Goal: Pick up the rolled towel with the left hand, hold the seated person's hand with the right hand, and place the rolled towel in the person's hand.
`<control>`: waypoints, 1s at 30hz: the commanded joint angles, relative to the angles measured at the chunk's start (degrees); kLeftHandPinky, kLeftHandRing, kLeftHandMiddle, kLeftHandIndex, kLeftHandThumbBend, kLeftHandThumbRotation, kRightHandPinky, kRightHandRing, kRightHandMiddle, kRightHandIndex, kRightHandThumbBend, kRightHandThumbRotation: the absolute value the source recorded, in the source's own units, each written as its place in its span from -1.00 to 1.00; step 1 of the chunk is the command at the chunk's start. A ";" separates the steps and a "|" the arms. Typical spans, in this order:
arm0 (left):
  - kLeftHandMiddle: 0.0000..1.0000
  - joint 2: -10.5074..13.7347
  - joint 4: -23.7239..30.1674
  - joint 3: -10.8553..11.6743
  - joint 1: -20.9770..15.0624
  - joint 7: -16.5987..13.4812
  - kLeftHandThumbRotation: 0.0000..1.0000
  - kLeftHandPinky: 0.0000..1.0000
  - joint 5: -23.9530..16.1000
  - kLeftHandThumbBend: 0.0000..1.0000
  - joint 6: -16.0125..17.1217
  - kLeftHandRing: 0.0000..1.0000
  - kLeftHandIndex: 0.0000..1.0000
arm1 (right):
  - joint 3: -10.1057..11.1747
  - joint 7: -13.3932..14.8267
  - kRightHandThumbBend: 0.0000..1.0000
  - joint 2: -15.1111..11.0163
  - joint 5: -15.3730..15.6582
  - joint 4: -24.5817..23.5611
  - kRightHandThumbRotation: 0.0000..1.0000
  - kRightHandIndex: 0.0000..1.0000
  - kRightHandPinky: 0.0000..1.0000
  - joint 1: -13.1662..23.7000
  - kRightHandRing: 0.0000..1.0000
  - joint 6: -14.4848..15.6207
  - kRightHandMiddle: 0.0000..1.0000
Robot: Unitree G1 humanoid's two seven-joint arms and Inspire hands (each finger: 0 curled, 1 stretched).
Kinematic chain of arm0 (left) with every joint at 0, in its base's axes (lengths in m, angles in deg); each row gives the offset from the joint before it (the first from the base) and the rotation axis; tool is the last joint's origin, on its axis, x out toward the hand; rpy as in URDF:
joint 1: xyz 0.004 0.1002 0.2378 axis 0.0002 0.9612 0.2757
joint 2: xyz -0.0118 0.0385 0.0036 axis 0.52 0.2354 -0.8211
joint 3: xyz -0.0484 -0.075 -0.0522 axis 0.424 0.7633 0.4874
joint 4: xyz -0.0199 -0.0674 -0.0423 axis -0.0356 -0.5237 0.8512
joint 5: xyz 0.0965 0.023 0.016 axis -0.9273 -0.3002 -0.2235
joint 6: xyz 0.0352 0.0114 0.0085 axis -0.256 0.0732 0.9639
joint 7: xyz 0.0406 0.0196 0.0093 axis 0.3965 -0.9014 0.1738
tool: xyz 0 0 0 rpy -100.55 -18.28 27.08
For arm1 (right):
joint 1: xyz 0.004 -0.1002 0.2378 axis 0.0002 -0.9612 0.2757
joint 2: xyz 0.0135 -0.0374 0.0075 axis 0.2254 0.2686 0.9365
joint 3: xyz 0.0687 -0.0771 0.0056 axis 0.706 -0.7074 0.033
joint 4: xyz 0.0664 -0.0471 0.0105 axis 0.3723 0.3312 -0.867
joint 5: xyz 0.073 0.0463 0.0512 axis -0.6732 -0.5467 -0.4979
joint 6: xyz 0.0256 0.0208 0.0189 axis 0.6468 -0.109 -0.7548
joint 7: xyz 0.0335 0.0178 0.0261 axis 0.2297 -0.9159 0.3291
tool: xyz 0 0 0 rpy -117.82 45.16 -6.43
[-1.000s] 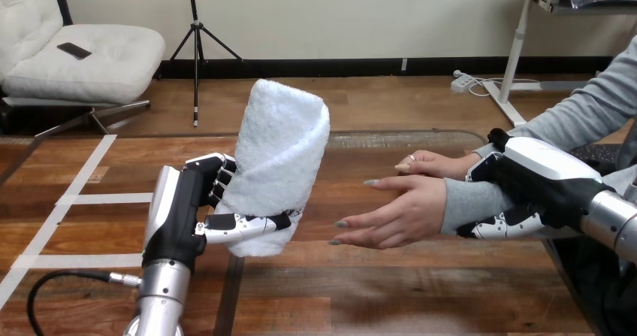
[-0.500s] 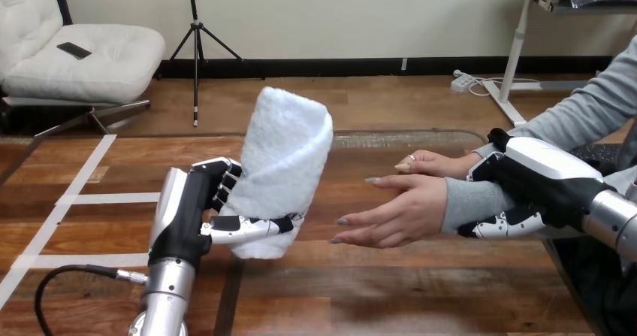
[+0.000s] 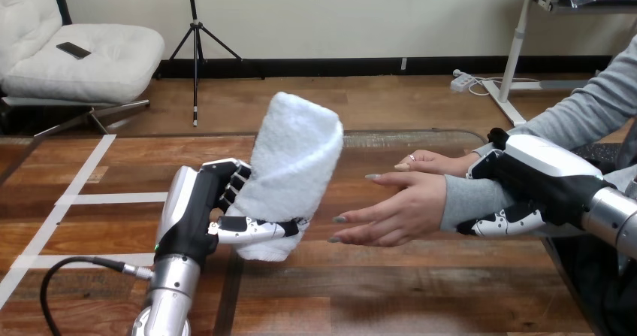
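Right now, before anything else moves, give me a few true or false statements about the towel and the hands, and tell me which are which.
1. The left hand has its fingers curled round the rolled towel. True.
2. The rolled towel lies in the person's hand. False: a gap separates the towel from the person's fingertips.
3. The right hand is clasped on the person's wrist. True.
4. The person's hand is closed in a fist. False: it is open, with its fingers stretched toward the towel.
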 commanded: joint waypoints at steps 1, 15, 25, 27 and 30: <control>-0.22 1.16 -0.02 -0.92 -7.28 -1.88 -1.00 -0.43 -0.06 0.32 3.40 -0.34 -0.18 | 3.46 0.61 -0.23 -1.04 -2.81 -4.11 -0.43 -0.30 -0.49 3.21 -0.42 -0.55 -0.31; -0.23 -0.65 -2.03 -2.33 -7.51 -3.17 -1.00 -0.41 0.17 0.32 5.38 -0.32 -0.18 | 3.66 0.09 -0.25 -0.93 -2.79 -4.98 -0.39 -0.29 -0.48 3.40 -0.41 0.42 -0.30; -0.22 -2.66 -2.70 -3.46 -7.50 -4.31 -1.00 -0.39 0.01 0.32 5.19 -0.31 -0.18 | 3.99 -0.48 -0.26 -0.24 -4.26 -3.58 -0.42 -0.31 -0.51 4.33 -0.44 -0.49 -0.32; -0.22 -3.01 -2.78 -3.62 -7.49 -4.41 -1.00 -0.39 0.09 0.30 5.20 -0.30 -0.18 | 4.05 -0.76 -0.27 -0.13 -4.62 -3.47 -0.43 -0.31 -0.52 4.47 -0.44 -0.30 -0.32; -0.21 -3.49 -2.95 -4.02 -7.49 -4.78 -1.00 -0.39 0.04 0.29 5.21 -0.30 -0.18 | 4.09 -0.99 -0.27 0.02 -4.98 -3.22 -0.43 -0.31 -0.52 4.73 -0.45 -0.19 -0.33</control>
